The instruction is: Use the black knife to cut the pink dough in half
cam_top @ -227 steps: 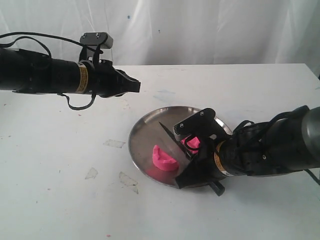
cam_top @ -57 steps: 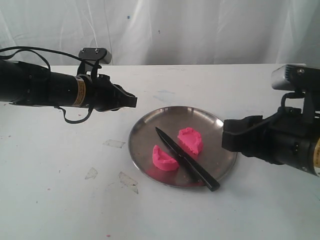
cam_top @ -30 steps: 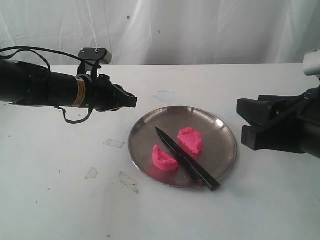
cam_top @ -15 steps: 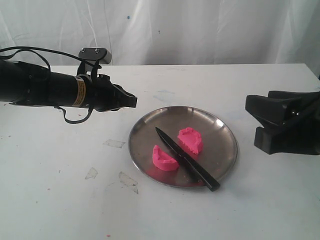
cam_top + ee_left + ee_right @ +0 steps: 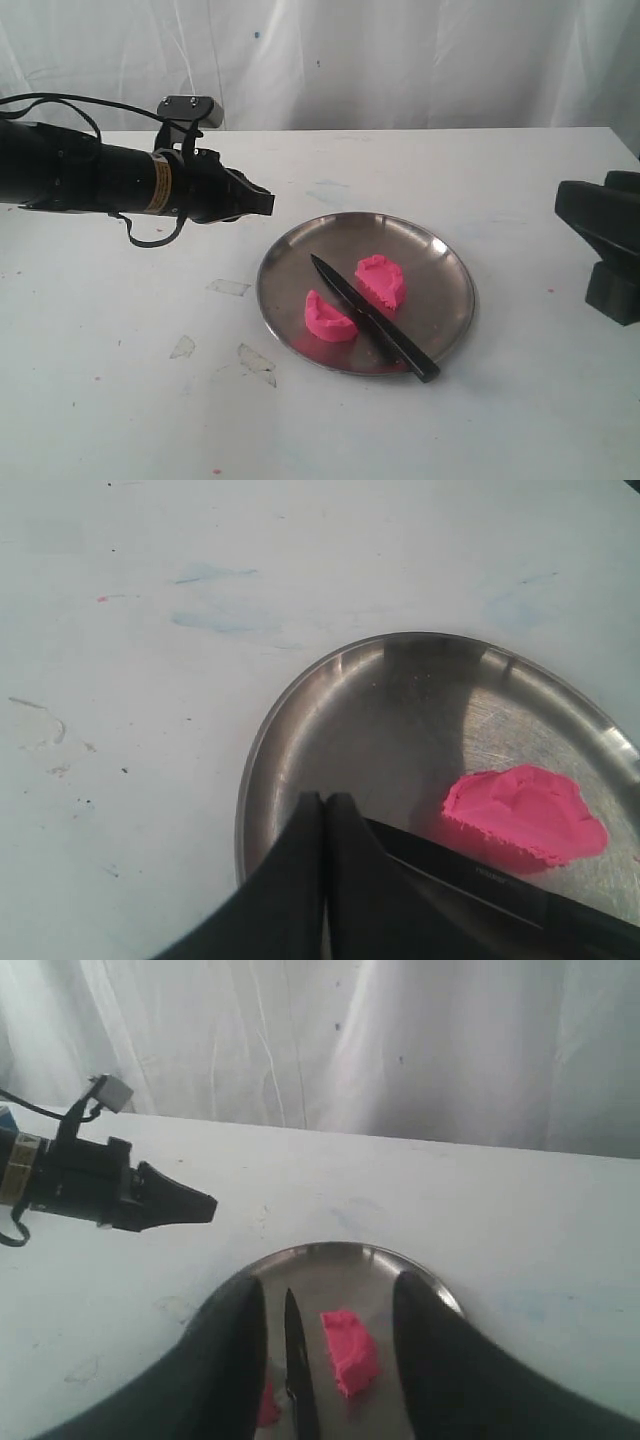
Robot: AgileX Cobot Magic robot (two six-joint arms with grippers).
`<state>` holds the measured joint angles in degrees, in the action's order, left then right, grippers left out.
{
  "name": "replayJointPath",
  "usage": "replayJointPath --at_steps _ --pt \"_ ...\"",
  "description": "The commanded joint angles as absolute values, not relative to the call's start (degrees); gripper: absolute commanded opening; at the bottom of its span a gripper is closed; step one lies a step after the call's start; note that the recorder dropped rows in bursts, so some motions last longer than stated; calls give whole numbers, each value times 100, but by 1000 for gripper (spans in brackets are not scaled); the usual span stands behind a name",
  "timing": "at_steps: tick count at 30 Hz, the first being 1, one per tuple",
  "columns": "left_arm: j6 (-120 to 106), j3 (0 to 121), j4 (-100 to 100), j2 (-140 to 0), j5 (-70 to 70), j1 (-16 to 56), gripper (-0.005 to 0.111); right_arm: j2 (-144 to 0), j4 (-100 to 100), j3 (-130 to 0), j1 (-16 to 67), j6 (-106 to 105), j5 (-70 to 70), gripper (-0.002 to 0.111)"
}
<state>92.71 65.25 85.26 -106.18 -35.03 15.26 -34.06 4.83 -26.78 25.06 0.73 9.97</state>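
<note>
The pink dough lies in two half-round chunks on a steel plate [image 5: 445, 300]: one chunk [image 5: 382, 279] toward the back, the other [image 5: 327, 318] toward the front. Between them rests the black knife [image 5: 372, 318], blade tip pointing back-left, handle end over the plate's front rim. My left gripper [image 5: 266, 201] hovers shut above the table, just left of the plate. My right gripper [image 5: 603, 245] stands open at the right edge of the exterior view, well away from the plate. The right wrist view shows the knife [image 5: 298, 1372] and one chunk [image 5: 349, 1350] between its spread fingers [image 5: 233, 1360].
White table [image 5: 120, 380] with small stains and tape scraps [image 5: 228, 288] left of the plate. A white curtain hangs behind the table.
The right gripper has let go of the knife, which now lies on the plate between the halves, and has drawn back to the right edge. The left arm has barely moved.
</note>
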Motion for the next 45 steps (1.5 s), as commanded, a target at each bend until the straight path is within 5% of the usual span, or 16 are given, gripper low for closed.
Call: replayJointPath --at_steps 1,21,33,45 --pt "9270 6510 8572 -10528 -3487 1499 0 -3223 389 -2635 2264 0 1256 39" --pt "9270 6510 8572 -10528 -3482 1487 0 -1939 445 -1203 1375 0 594 39" --pt "9270 5402 8572 -10154 -3761 239 0 -1171 468 -569 968 33 618 39" --pt "9270 5129 8707 -10154 -3505 125 0 -432 561 0 796 385 849 39"
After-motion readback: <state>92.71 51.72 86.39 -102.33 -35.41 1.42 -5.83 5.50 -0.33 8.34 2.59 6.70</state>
